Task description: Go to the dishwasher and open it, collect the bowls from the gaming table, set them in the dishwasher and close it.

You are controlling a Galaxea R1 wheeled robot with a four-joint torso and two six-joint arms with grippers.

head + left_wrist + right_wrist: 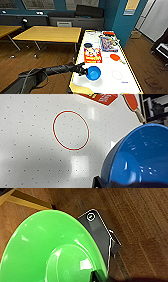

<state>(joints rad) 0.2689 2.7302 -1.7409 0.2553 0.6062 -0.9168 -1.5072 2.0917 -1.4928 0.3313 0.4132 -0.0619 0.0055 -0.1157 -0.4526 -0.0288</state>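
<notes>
The left arm reaches in over the near end of the gaming table [110, 80], and its end effector [85, 72] grips the rim of the small blue bowl [93, 73], which sits tilted just above the glossy white tabletop. In the left wrist view the blue bowl [140, 159] shows large and close; its inside looks empty, with only light glints on the plastic. Below it lies the white surface, dotted with small holes, bearing a red circle [71, 130] painted on it.

In the right wrist view the light green bowl [47, 250] is seen from its open side, very near the camera, with the wooden floor [140, 220] beyond it. The bowl appears carried at the right end effector, though I cannot tell how its fingers stand or whether they close on the rim. The green bowl looks empty from this side.

Farther along the tabletop, well apart from the blue bowl, lie a red box [92, 55] with a printed lid, a second flat box [108, 44] with a colourful picture, a small dark round dish [88, 45], and an orange-red paddle [115, 57]. Plain yellow-topped tables [50, 33] stand beside the gaming table on the wooden floor
</notes>
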